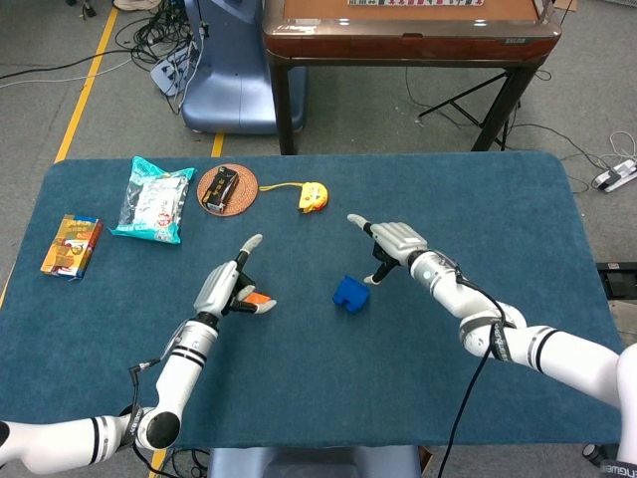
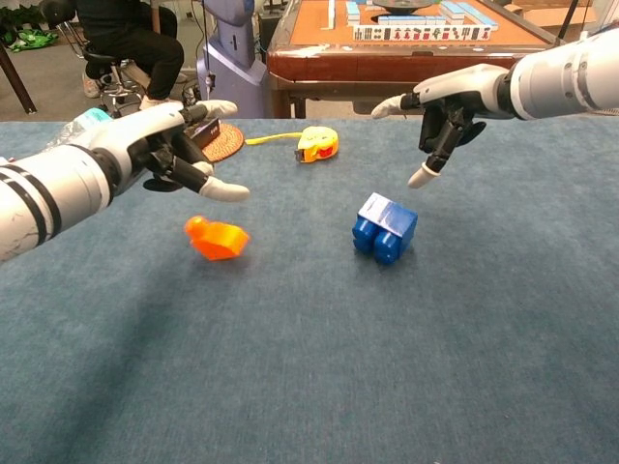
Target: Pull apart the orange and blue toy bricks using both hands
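Lying apart on the blue table [image 2: 503, 367], orange brick [image 2: 218, 238] and blue brick [image 2: 384, 226] look separated; left hand [image 2: 172, 145] and right hand [image 2: 447, 109] hover empty, fingers spread.

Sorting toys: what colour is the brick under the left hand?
Orange brick, best in the chest view.

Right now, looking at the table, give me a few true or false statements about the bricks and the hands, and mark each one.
1. The orange brick and blue brick lie apart on the table. True.
2. The left hand holds the orange brick. False: it is open above it.
3. The right hand holds nothing. True.
4. The yellow tape measure sits on the round coaster. False: it lies beside it; a dark packet is on the coaster.
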You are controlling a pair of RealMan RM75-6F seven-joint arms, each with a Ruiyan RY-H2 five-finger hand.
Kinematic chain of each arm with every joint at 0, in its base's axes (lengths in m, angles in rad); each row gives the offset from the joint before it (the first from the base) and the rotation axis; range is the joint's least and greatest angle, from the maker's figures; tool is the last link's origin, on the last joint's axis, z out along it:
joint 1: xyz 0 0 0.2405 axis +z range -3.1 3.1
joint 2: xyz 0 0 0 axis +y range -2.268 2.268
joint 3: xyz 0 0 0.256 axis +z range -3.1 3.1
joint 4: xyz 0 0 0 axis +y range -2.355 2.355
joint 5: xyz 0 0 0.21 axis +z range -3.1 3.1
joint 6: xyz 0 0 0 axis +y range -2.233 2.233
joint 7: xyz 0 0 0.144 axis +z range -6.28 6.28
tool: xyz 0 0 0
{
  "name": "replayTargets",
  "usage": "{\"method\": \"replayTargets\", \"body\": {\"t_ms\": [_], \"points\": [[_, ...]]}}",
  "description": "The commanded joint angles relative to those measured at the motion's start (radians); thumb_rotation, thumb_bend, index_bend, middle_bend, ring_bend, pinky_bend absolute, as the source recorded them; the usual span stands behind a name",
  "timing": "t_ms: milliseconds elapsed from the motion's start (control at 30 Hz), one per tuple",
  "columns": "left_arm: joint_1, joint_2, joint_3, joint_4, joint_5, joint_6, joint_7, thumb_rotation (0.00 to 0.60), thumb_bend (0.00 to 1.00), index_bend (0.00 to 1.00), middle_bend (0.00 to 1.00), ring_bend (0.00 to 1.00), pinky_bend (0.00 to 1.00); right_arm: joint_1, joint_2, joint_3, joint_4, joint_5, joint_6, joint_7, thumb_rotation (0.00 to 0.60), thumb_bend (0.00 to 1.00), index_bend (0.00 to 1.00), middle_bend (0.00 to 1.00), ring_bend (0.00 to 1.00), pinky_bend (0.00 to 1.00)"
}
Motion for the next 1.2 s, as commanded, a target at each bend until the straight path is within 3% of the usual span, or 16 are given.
{"method": "replayTargets", "body": {"t_ms": [33, 100, 233, 400, 467, 567, 633, 733, 933, 1033, 1200], "points": [[0.011, 0.015, -0.004, -0.004, 0.007, -0.003, -0.003, 0.600, 0.00, 0.00, 1.00, 1.00, 1.00, -0.008, 0.038, -0.025, -0.060, 0.025, 0.079, -0.041, 0.600, 0.00, 0.00, 0.93, 0.96, 1.00], [0.024, 0.043, 0.006, -0.014, 0.027, -0.005, -0.005, 0.600, 0.00, 0.02, 1.00, 1.00, 1.00, -0.026, 0.063, -0.038, -0.103, 0.029, 0.158, -0.080, 0.600, 0.00, 0.07, 0.90, 0.93, 1.00], [0.062, 0.104, 0.043, -0.022, 0.103, 0.032, 0.006, 0.600, 0.00, 0.04, 0.95, 0.96, 1.00, -0.071, 0.123, -0.075, -0.191, 0.001, 0.317, -0.190, 0.600, 0.00, 0.32, 0.78, 0.80, 0.94], [0.138, 0.194, 0.113, 0.010, 0.221, 0.119, 0.028, 0.600, 0.00, 0.05, 0.69, 0.66, 0.95, -0.155, 0.233, -0.137, -0.292, -0.078, 0.468, -0.306, 0.600, 0.00, 0.34, 0.56, 0.59, 0.76], [0.163, 0.249, 0.157, 0.019, 0.269, 0.115, 0.024, 0.600, 0.00, 0.05, 0.58, 0.53, 0.82, -0.199, 0.265, -0.164, -0.314, -0.114, 0.544, -0.359, 0.600, 0.00, 0.34, 0.51, 0.53, 0.71], [0.176, 0.404, 0.239, -0.007, 0.345, -0.018, -0.114, 0.600, 0.00, 0.03, 0.34, 0.29, 0.40, -0.269, 0.288, -0.202, -0.322, -0.167, 0.661, -0.430, 0.600, 0.00, 0.34, 0.44, 0.47, 0.63], [0.202, 0.459, 0.274, 0.018, 0.399, -0.022, -0.180, 0.600, 0.00, 0.04, 0.27, 0.21, 0.28, -0.320, 0.301, -0.225, -0.321, -0.198, 0.728, -0.458, 0.600, 0.00, 0.34, 0.41, 0.42, 0.57], [0.254, 0.496, 0.307, 0.056, 0.421, 0.023, -0.184, 0.600, 0.00, 0.05, 0.20, 0.12, 0.24, -0.395, 0.325, -0.245, -0.326, -0.225, 0.808, -0.446, 0.600, 0.00, 0.34, 0.36, 0.36, 0.50], [0.352, 0.551, 0.335, 0.056, 0.407, 0.116, -0.164, 0.600, 0.00, 0.08, 0.04, 0.00, 0.24, -0.547, 0.351, -0.276, -0.310, -0.259, 0.943, -0.388, 0.600, 0.00, 0.34, 0.35, 0.35, 0.48], [0.399, 0.545, 0.326, 0.076, 0.403, 0.194, -0.131, 0.600, 0.00, 0.10, 0.05, 0.01, 0.24, -0.607, 0.356, -0.285, -0.297, -0.267, 0.981, -0.360, 0.600, 0.00, 0.34, 0.35, 0.35, 0.48], [0.448, 0.519, 0.305, 0.125, 0.403, 0.284, -0.076, 0.600, 0.00, 0.13, 0.17, 0.13, 0.35, -0.680, 0.346, -0.283, -0.261, -0.309, 1.040, -0.306, 0.600, 0.00, 0.34, 0.35, 0.35, 0.48]]}}
